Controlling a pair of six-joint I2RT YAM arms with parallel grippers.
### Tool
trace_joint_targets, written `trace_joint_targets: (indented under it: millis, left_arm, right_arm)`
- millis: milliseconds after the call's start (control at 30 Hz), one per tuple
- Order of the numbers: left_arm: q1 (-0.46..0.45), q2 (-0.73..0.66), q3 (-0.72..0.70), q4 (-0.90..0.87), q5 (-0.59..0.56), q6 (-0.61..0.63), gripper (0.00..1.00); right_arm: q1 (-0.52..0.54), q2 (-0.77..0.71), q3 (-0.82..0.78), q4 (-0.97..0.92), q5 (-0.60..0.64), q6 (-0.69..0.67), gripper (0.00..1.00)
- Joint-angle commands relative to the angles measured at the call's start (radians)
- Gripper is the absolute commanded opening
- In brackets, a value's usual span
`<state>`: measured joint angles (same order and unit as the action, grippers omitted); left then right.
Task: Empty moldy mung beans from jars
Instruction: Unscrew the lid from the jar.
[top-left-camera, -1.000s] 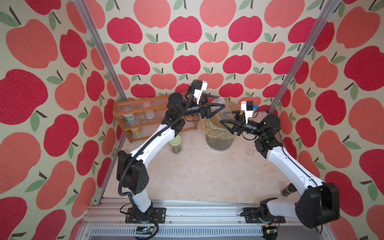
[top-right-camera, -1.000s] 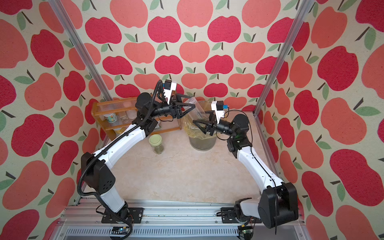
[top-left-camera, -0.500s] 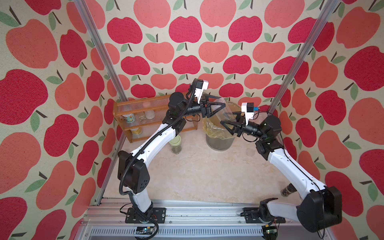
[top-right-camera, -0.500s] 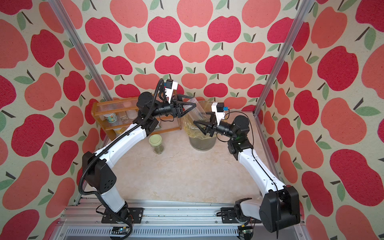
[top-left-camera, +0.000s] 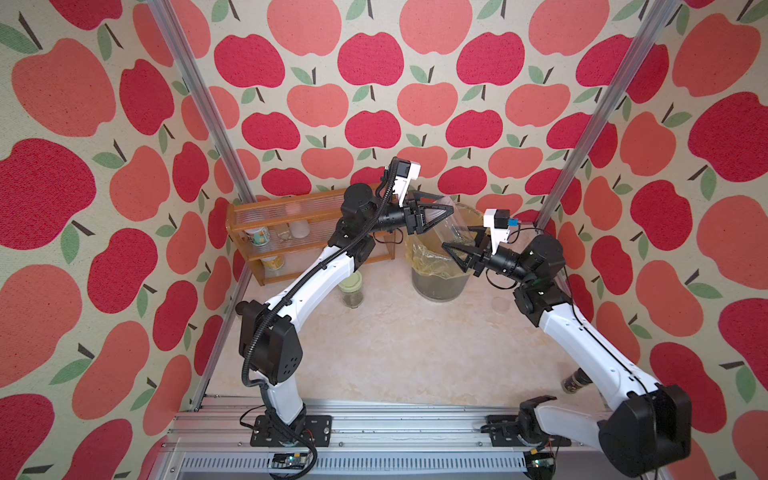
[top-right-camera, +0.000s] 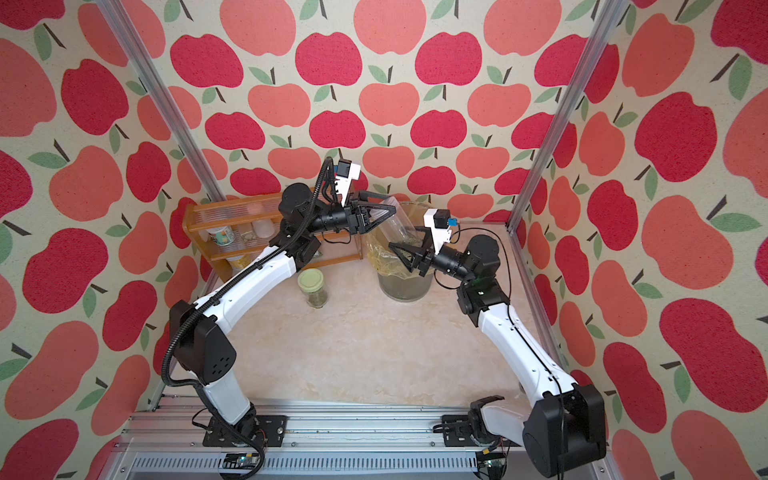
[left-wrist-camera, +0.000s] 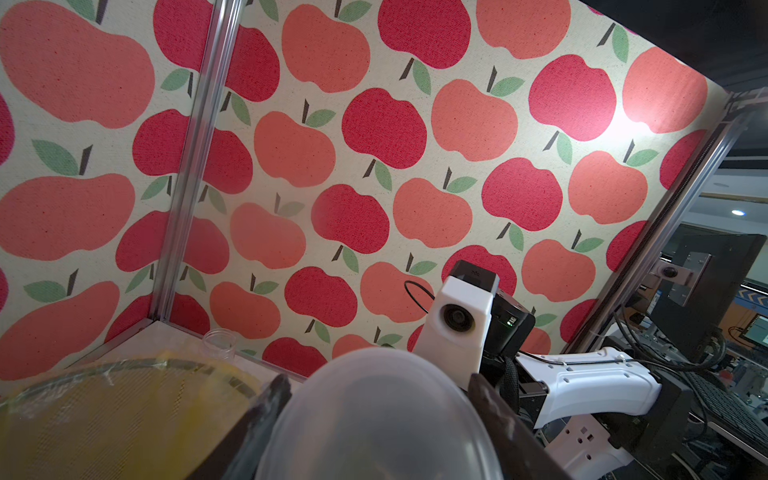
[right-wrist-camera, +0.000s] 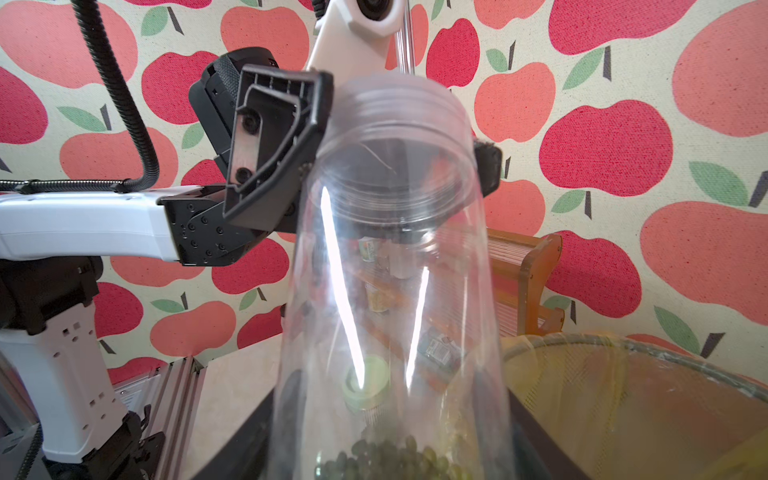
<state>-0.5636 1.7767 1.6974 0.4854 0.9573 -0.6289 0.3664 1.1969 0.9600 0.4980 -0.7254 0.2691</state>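
Gripping the tall jar (right-wrist-camera: 390, 291), the right tool (top-left-camera: 460, 246) steadies it; left tool (left-wrist-camera: 378, 386) apparently clamps the lid (right-wrist-camera: 397, 99). Squat jar (top-left-camera: 351, 291) also awaits emptying.

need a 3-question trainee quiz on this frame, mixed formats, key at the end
1. Multiple choice: the right end effector grips the tall clear jar. Where inside the jar are the mung beans? A) at the lid end B) at the base end C) spread along its whole length
2. True or false: the green-lidded jar stands upright on the table with no end effector on it.
3. Fill in: the left end effector has its fingers either side of the tall jar's ___.

Key: 1 B; 2 true; 3 lid
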Motion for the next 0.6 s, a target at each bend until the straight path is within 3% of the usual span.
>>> trace_joint_targets:
  millis: [0, 233, 567]
  left_arm:
    - [-0.010, -0.004, 0.038, -0.042, -0.057, -0.018, 0.63]
    - [-0.024, -0.004, 0.094, -0.255, -0.192, 0.009, 0.63]
    - [-0.028, 0.046, 0.169, -0.420, -0.345, -0.041, 0.64]
  right_arm:
    - [0.017, -0.032, -0.008, -0.065, 0.155, -0.100, 0.42]
    - [0.075, -0.049, 0.022, -0.176, 0.324, -0.253, 0.41]
    - [0.095, -0.046, 0.036, -0.139, 0.496, -0.268, 0.40]
